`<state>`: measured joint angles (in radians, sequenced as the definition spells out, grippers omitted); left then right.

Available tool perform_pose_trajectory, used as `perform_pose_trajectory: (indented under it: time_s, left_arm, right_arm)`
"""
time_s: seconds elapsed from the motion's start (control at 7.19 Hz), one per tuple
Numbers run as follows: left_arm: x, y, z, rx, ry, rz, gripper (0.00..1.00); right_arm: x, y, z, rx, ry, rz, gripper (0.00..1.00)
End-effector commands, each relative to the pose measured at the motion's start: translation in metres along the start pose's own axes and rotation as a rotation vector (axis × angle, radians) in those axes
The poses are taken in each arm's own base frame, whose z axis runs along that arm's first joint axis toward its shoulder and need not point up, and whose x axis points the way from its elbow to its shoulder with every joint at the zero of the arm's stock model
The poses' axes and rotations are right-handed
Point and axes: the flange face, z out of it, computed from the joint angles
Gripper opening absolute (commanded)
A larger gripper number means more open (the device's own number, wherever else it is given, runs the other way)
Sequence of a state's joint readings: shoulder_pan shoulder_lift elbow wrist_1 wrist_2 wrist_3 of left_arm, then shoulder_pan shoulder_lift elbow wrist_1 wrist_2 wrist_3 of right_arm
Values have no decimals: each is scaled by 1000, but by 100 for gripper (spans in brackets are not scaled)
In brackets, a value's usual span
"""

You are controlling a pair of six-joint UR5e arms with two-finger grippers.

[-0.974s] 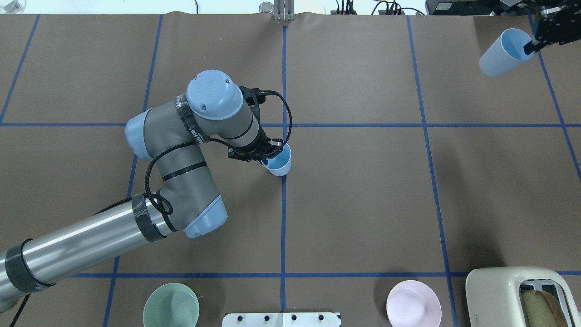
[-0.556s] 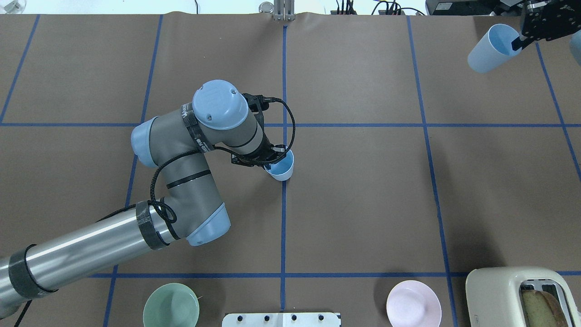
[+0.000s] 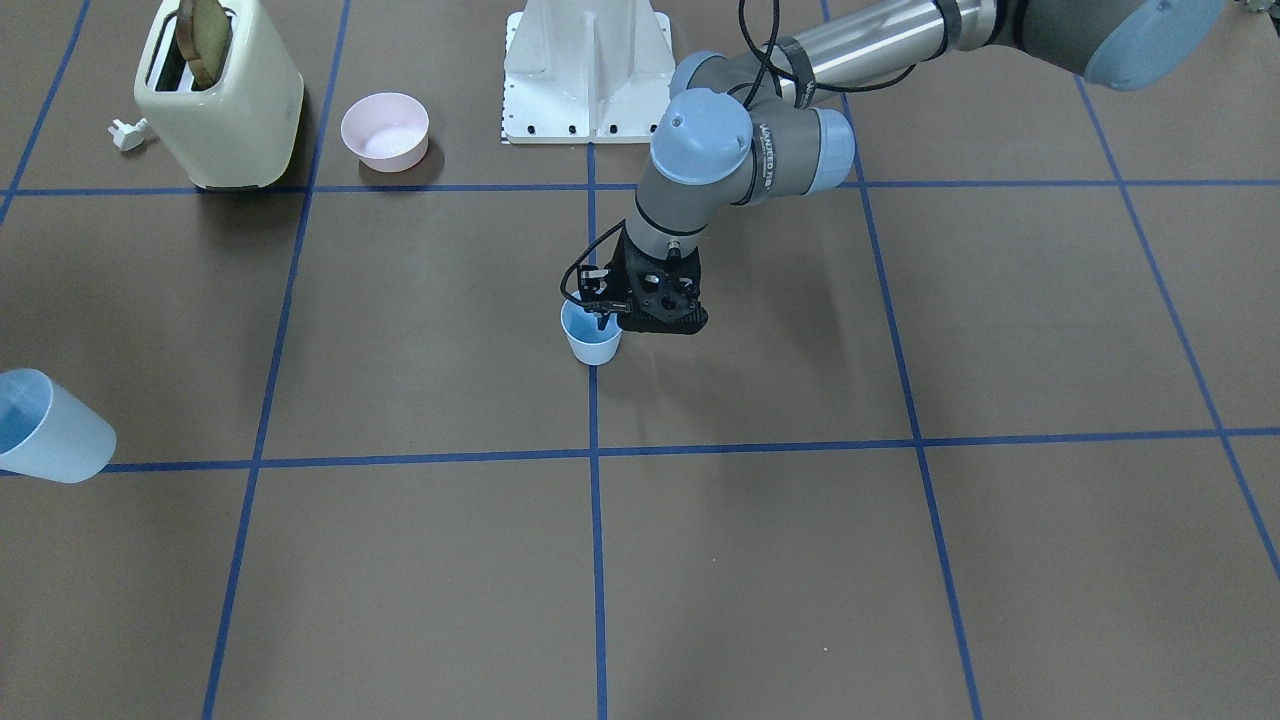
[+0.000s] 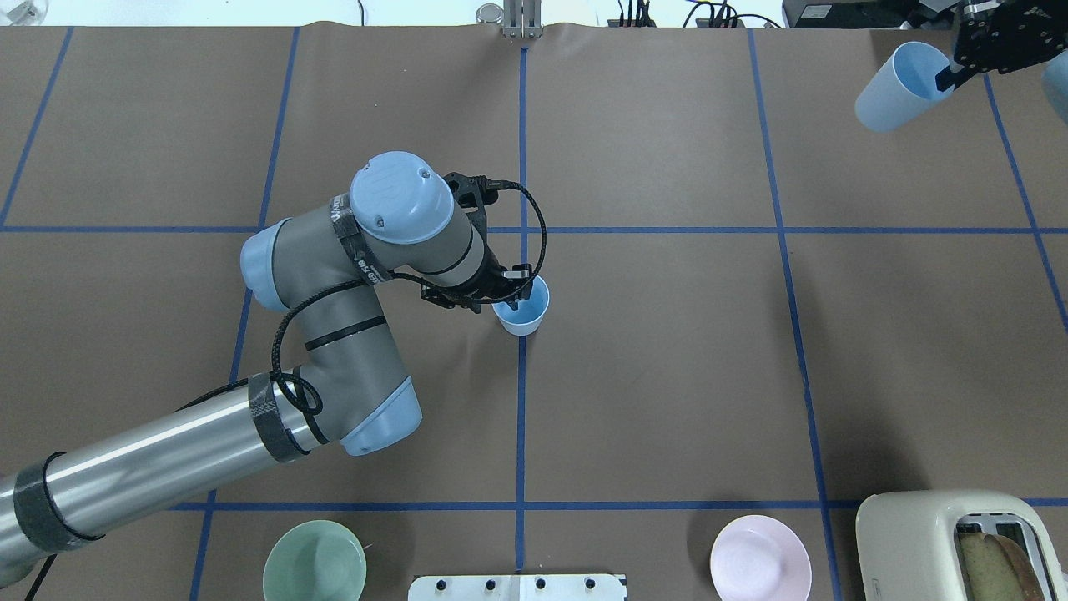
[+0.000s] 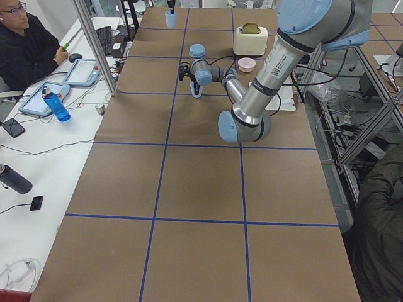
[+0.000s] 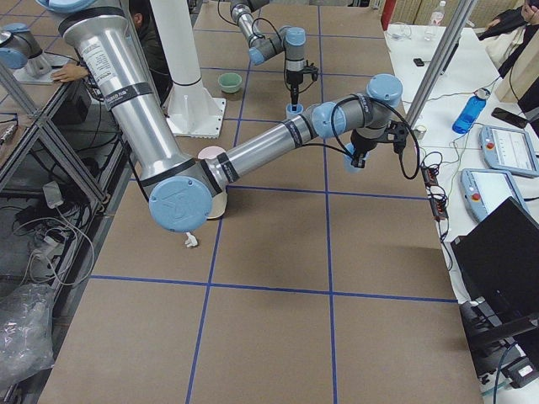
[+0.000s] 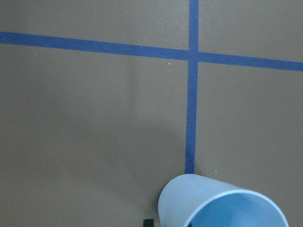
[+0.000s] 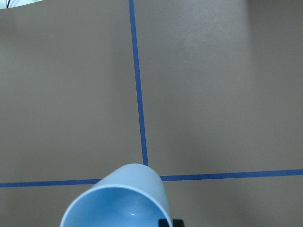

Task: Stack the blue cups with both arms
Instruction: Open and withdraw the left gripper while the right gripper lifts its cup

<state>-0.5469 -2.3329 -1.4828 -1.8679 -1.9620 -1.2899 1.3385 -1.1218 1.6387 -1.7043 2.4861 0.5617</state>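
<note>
My left gripper (image 4: 524, 294) is opening at the rim of one blue cup (image 4: 521, 310), which is upright at the blue tape line in the table's middle. I cannot tell whether it touches the table. It also shows in the front view (image 3: 593, 340) and the left wrist view (image 7: 220, 203). My right gripper (image 4: 945, 79) is shut on the rim of the other blue cup (image 4: 894, 88) and holds it tilted at the far right corner. That cup shows at the front view's left edge (image 3: 45, 427) and in the right wrist view (image 8: 118, 198).
A pale green bowl (image 4: 314, 562), the white base mount (image 4: 517, 587), a pink bowl (image 4: 760, 558) and a cream toaster (image 4: 943, 534) with bread in it line the near edge. Blue tape lines grid the brown table.
My left gripper has carried its cup a little to the right. My right gripper has moved its cup left and toward the far edge.
</note>
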Motion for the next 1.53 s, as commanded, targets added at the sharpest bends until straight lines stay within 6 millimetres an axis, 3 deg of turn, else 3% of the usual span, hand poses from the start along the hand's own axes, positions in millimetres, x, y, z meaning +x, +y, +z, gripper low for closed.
perform_pose_trajectory:
  time_s: [0.0,0.14,0.42,0.7,1.11,1.39]
  left_arm:
    - [-1,-8,-23,19,30,24,98]
    - [-23,-35,-53,31,46,61,98]
    - [-101,-93,-109,3,69,100,98]
    - [-186,-143,-152,49,37,155,98]
    - [-303,-181,-206,85,-6,227,98]
    - [-368,-183,-228,86,-21,274,98]
  right_arm:
    - [-30,1,-2,5,-12,36,0]
    - [-61,8,2,-1,-25,59,0]
    - [-138,44,24,-12,-32,119,0]
    - [-207,90,52,2,-21,146,0]
    - [-266,147,88,39,-42,174,0]
    - [-310,171,94,53,-65,209,0]
